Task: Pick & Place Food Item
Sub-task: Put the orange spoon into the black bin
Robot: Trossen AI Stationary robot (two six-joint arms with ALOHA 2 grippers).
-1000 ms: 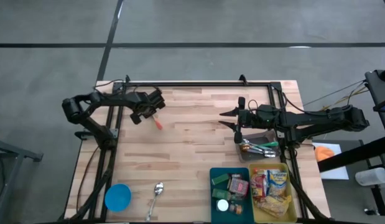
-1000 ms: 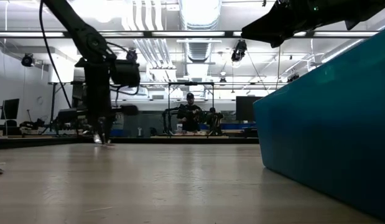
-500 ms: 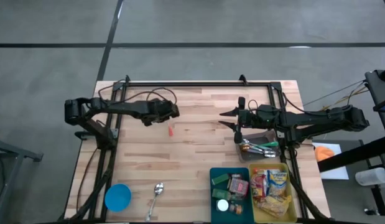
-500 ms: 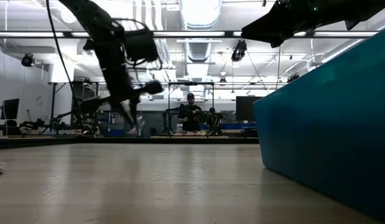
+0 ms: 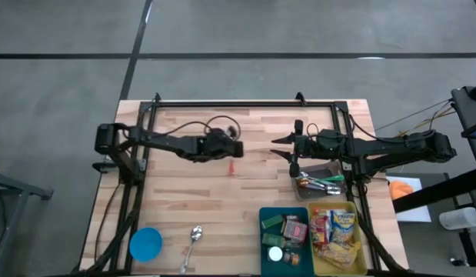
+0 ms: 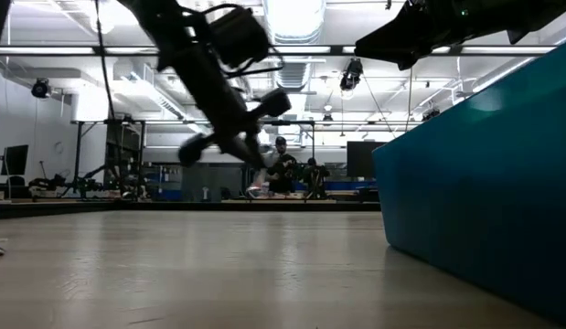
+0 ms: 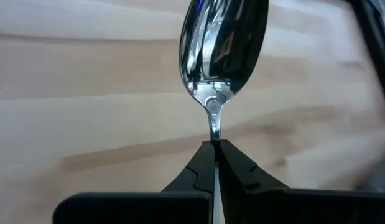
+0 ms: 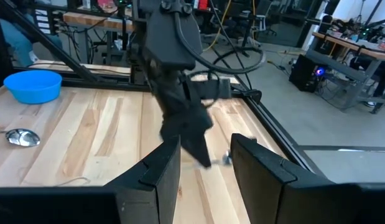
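Note:
My left gripper (image 5: 234, 151) hangs over the middle of the table, slanting down, shut on a small spoon. The left wrist view shows the spoon's shiny bowl (image 7: 223, 43) sticking out past the fingertips. In the high view it shows only as a small red-orange sliver (image 5: 231, 168) beyond the gripper. My right gripper (image 5: 287, 150) waits open above the table's right half, level, its fingers (image 8: 161, 174) apart with nothing between them. My left gripper pinches the spoon's thin neck (image 7: 214, 129), just behind the bowl, between its two fingertips. The fingers slant down from the table's left and lie along the spoon. The bowl points away past the fingertips, and the spoon is clear of the table.
A grey tray with utensils (image 5: 318, 181) lies under the right arm. A teal bin (image 5: 285, 238) and a yellow bin of snack packets (image 5: 337, 235) stand at the near right. A blue bowl (image 5: 146, 244) and a second spoon (image 5: 194, 238) lie at the near left.
My left gripper has swung from the table's far left toward its middle, rising a little and rolling about its own axis, with the spoon still pinched. The spoon has gone from just above the table to well clear of it.

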